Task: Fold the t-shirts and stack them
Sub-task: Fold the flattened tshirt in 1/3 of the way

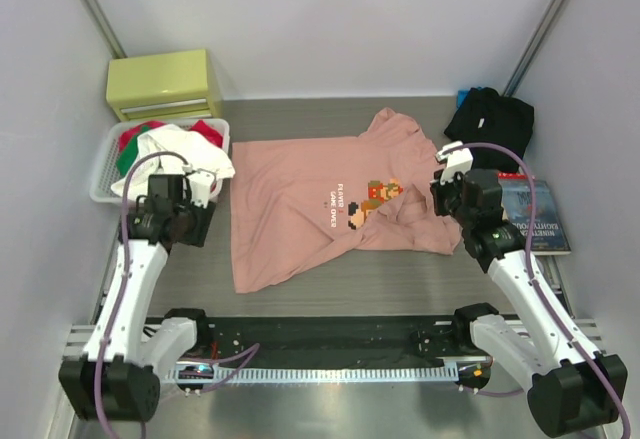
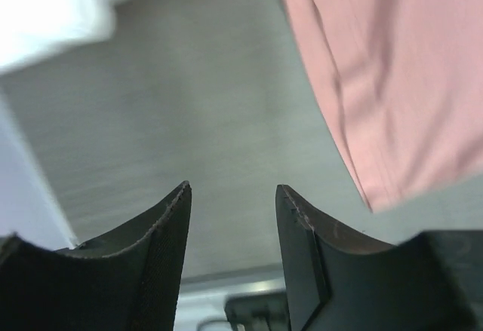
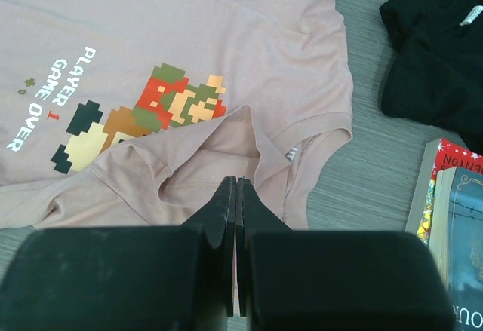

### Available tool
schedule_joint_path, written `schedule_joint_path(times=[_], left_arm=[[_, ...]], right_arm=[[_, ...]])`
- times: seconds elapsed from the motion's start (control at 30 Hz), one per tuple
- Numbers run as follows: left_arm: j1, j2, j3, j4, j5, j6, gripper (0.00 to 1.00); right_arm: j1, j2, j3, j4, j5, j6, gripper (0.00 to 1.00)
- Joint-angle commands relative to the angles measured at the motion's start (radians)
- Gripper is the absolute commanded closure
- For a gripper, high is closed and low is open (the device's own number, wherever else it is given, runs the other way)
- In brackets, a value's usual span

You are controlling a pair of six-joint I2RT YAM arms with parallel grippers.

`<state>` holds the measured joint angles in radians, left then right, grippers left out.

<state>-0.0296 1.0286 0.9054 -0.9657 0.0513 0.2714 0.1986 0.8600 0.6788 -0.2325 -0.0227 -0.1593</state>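
While pink t-shirt lies partly folded, left gripper half-parted, empty, right gripper closed.

The pink t-shirt has white letters on the chest that read "PLAYER 1 GAME OVER", with the 1 in red. The book at the right edge of the table also has print, but it is cut off and too small to read.
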Motion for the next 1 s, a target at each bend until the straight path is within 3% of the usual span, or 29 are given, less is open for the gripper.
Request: schedule_joint_path(times=[0.0, 0.2, 0.5, 0.63, 0.73, 0.83, 0.97], left_arm=[[0.007, -0.102, -0.034, 0.361, -0.212, -0.123, 0.49], [0.005, -0.015, -0.022, 0.396, -0.303, -0.176, 0.53], [0.005, -0.120, -0.123, 0.596, -0.419, -0.117, 0.57], [0.005, -0.235, -0.224, 0.787, -0.450, -0.069, 0.57], [0.005, -0.184, -0.212, 0.782, -0.429, -0.086, 0.59], [0.005, -0.116, -0.183, 0.682, -0.413, -0.087, 0.70], [0.005, -0.154, -0.203, 0.697, -0.383, -0.090, 1.00]], right_arm=[[-0.007, 0.002, 0.008, 0.047, -0.019, -0.002, 0.99], [-0.018, -0.027, -0.007, 0.045, -0.020, -0.002, 0.99], [-0.025, -0.038, -0.019, 0.047, -0.037, 0.000, 0.97], [-0.030, -0.038, -0.021, 0.050, -0.043, 0.001, 0.96], [-0.031, -0.036, -0.022, 0.045, -0.059, 0.006, 0.97], [-0.033, -0.042, -0.027, 0.042, -0.057, 0.003, 0.98], [-0.033, -0.036, -0.025, 0.038, -0.057, 0.006, 0.99]])
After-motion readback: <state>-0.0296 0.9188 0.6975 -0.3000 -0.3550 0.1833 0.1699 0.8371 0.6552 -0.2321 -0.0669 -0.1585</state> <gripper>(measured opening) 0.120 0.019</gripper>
